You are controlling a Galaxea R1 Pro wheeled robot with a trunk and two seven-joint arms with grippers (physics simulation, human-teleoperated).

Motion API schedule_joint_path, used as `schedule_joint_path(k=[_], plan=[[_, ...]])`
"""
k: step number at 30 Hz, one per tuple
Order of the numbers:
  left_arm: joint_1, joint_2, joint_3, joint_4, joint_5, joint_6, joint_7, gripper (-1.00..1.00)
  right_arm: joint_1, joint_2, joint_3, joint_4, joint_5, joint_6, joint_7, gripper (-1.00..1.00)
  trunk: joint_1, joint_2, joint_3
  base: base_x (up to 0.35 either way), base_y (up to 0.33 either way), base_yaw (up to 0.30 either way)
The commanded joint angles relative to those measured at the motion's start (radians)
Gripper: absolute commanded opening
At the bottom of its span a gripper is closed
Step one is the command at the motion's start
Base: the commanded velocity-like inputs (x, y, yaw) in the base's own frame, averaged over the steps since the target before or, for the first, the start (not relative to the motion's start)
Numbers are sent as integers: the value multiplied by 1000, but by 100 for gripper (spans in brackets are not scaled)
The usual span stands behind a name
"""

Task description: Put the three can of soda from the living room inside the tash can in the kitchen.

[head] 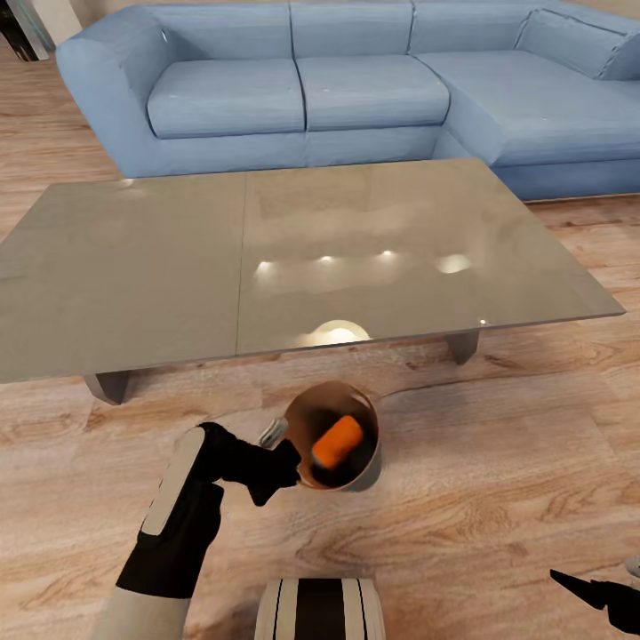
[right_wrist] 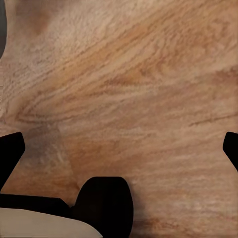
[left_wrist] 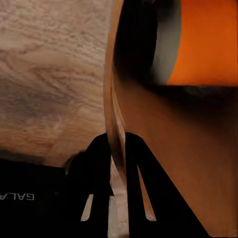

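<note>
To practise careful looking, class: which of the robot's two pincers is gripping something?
The left pincer, clamped on the bin's rim; the right pincer hangs open above bare floor.

only readable text was in the left wrist view: pale letters "gala" [left_wrist: 17,196], mirrored/upside-down and cut off at the frame edge, printed on a black part of the robot's body. rest of the word ran out of frame, couldn't read it. head view had no legible lettering on the sofa, the coffee table or the tash can. the orange can of soda inside the bin showed no readable label, too blurred. right wrist view had no text on the wood floor.
</note>
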Motion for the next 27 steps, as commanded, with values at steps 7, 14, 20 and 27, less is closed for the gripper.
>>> schedule_joint_path(k=[7, 14, 20, 27], plan=[[-47, 0, -8, 36, 92, -127, 154, -100, 1, 1, 116, -36, 60, 50, -10, 100, 0, 0, 3, 0, 0, -145], [-60, 0, -11, 102, 90, -136, 159, -100, 1, 1, 123, -34, 88, 55, -11, 100, 0, 0, 8, 0, 0, -263], [-62, 0, -20, 130, 1, -136, 161, -100, 1, 1, 121, -38, 85, 51, -9, 100, 0, 0, 9, 0, 0, -44], [-62, 15, -23, 143, -27, -135, 162, -100, 1, 1, 123, -40, 85, 45, -7, 100, 0, 0, 9, 0, 0, -1]])
